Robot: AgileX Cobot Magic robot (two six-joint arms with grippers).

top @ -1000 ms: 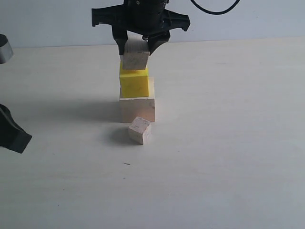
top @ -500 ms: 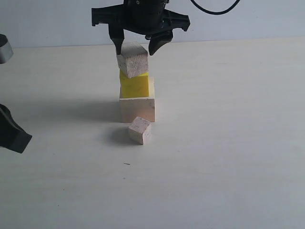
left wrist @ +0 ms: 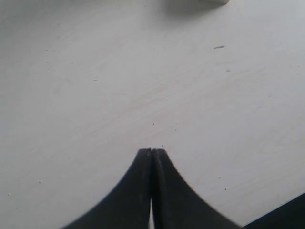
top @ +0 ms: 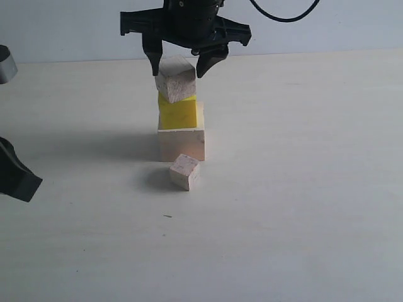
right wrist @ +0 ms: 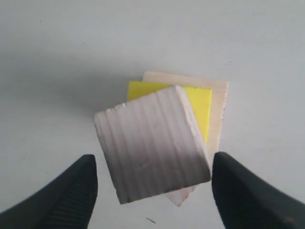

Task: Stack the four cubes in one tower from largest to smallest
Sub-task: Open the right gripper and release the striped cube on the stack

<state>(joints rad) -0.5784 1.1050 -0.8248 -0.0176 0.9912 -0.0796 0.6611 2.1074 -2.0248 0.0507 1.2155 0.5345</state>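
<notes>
The largest pale wood cube (top: 182,144) stands on the table with the bright yellow cube (top: 178,114) on top of it. The layered-grain wood cube (top: 175,79) (right wrist: 151,149) rests on the yellow cube (right wrist: 200,106), twisted and shifted off to one side. My right gripper (top: 180,65) (right wrist: 153,160) is open, with a finger on each side of that cube and a gap at both. The smallest pale cube (top: 185,172) lies on the table in front of the tower. Low at the left, my left gripper (top: 17,178) (left wrist: 151,150) is shut on nothing.
A grey round part (top: 5,63) shows at the far left edge. The pale table (top: 296,189) meets a light wall at the back. A small dark speck (top: 167,216) lies in front of the smallest cube.
My right gripper has opened and let go of the layered-grain cube, which now sits twisted on the yellow cube. The left gripper has not moved.
</notes>
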